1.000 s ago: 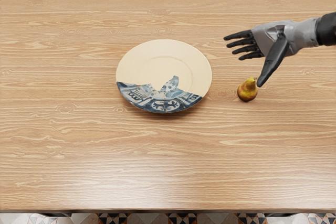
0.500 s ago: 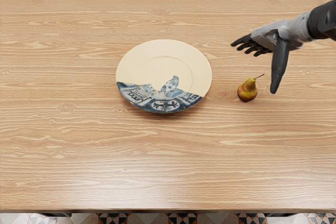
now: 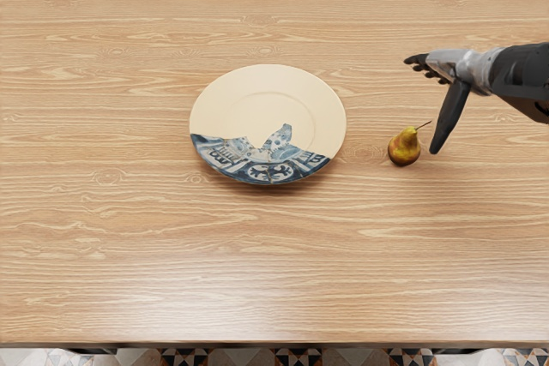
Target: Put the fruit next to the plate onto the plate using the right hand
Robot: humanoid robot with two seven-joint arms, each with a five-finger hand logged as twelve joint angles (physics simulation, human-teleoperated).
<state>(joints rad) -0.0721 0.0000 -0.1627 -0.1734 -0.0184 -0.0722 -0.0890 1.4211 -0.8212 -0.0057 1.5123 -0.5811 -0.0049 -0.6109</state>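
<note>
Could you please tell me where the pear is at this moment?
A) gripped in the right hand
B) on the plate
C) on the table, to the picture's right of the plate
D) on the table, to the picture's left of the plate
C: the pear stands on the table to the picture's right of the plate, clear of its rim, and the open right hand holds nothing.

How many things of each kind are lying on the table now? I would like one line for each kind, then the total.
Plate, cream with a blue pattern: 1
Pear, yellow-brown, beside the plate: 1
Total on the table: 2
The right hand hovers behind the pear and to its right, with its fingers spread and holds nothing, so it is not counted.
</note>
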